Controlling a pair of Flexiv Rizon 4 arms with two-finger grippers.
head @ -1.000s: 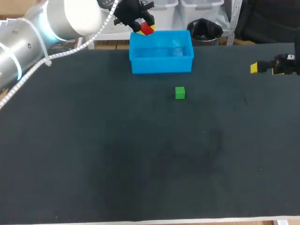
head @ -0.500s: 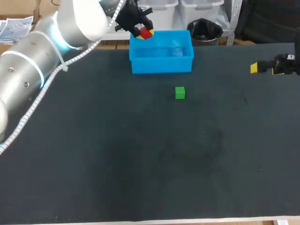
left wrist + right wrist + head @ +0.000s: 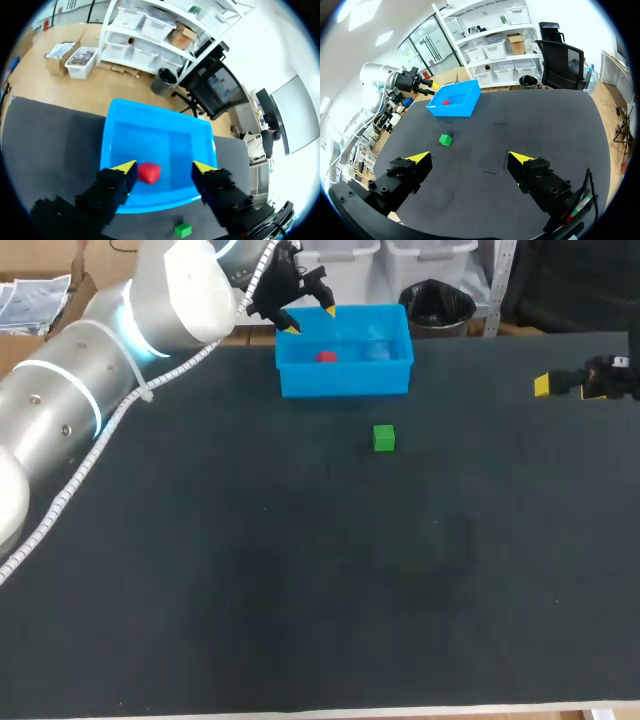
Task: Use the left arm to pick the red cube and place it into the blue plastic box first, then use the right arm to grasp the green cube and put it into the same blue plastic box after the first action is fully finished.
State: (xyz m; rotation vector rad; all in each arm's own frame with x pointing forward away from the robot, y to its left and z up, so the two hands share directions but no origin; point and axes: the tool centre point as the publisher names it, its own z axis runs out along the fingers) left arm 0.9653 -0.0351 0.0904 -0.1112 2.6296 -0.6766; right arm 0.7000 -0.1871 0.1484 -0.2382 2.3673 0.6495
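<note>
The red cube (image 3: 326, 356) (image 3: 149, 172) lies inside the blue plastic box (image 3: 290, 375) (image 3: 107, 145) at the table's far middle, near its left end. My left gripper (image 3: 309, 319) (image 3: 164, 166) hangs open just above the box's left part, the red cube below and free of its fingers. The green cube (image 3: 384, 438) (image 3: 183, 230) (image 3: 445, 140) rests on the black table in front of the box. My right gripper (image 3: 545, 386) (image 3: 472, 159) stands open at the far right, well away from the green cube. The box (image 3: 454, 104) and the red cube (image 3: 446, 102) show small in the right wrist view.
The black table (image 3: 300, 570) stretches wide around the green cube. My left arm (image 3: 120, 340) comes in over the table's far left corner.
My left gripper has opened and let go of the red cube, which has dropped into the blue box. The left arm shifted slightly. The right arm has not moved.
</note>
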